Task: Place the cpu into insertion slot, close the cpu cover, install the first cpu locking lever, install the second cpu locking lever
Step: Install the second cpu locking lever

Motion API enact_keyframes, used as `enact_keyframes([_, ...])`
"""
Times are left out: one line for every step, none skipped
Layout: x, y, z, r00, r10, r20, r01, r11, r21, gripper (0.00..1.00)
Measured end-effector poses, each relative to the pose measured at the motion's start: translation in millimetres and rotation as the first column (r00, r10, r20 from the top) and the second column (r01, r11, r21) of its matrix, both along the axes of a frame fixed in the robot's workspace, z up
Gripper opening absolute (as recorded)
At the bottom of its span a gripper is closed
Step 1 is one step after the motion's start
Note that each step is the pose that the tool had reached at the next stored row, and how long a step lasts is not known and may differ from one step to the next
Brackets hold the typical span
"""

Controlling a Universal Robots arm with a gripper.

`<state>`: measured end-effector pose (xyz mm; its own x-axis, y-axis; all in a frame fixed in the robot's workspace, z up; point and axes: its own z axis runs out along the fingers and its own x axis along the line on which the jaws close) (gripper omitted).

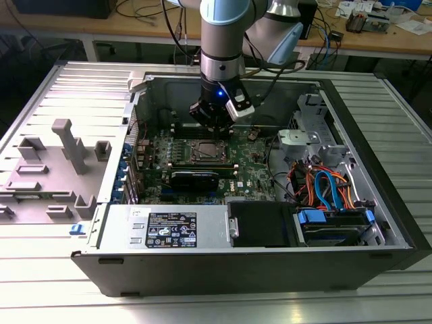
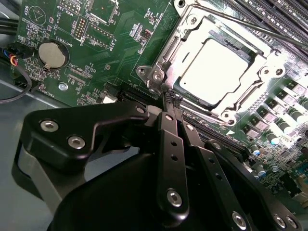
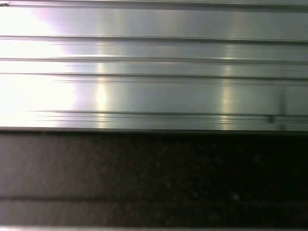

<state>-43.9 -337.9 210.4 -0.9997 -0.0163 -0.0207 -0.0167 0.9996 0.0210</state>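
Here the clenched gripper (image 2: 169, 97) sits at the edge of the cpu cover (image 2: 267, 65), closed over the cpu (image 2: 216, 67).

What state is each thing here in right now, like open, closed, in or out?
cpu: seated in the insertion slot.
cpu cover: closed down around the cpu.
locking lever: lying along the cover; cannot tell if latched.
gripper: shut, tips by the cover's corner.
computer case: open, insides exposed.

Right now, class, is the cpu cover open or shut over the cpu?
Shut. In the second wrist view the cpu cover lies flat, its metal frame bordering the cpu on every side, the chip showing through its window.
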Motion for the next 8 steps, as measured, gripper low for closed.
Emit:
enact_keyframes([0.0, 0.0, 0.0, 1.0000, 0.000, 0.0000, 0.000, 1.0000, 0.0000, 0.11])
enact_keyframes([0.0, 0.0, 0.0, 1.0000, 0.000, 0.0000, 0.000, 1.0000, 0.0000, 0.11])
enact_keyframes([0.0, 0.0, 0.0, 1.0000, 0.000, 0.0000, 0.000, 1.0000, 0.0000, 0.11])
enact_keyframes([0.0, -0.2, 0.0, 1.0000, 0.000, 0.0000, 0.000, 1.0000, 0.0001, 0.11])
enact_keyframes([0.0, -1.3, 0.0, 1.0000, 0.000, -0.0001, 0.000, 1.0000, 0.0000, 0.11])
enact_keyframes([0.0, -2.1, 0.0, 1.0000, 0.000, 0.0000, 0.000, 1.0000, 0.0000, 0.11])
enact_keyframes([0.0, -3.1, 0.0, 1.0000, 0.000, 0.0000, 0.000, 1.0000, 0.0001, 0.11])
enact_keyframes([0.0, -4.6, 0.0, 1.0000, 0.000, 0.0000, 0.000, 1.0000, 0.0000, 0.11])
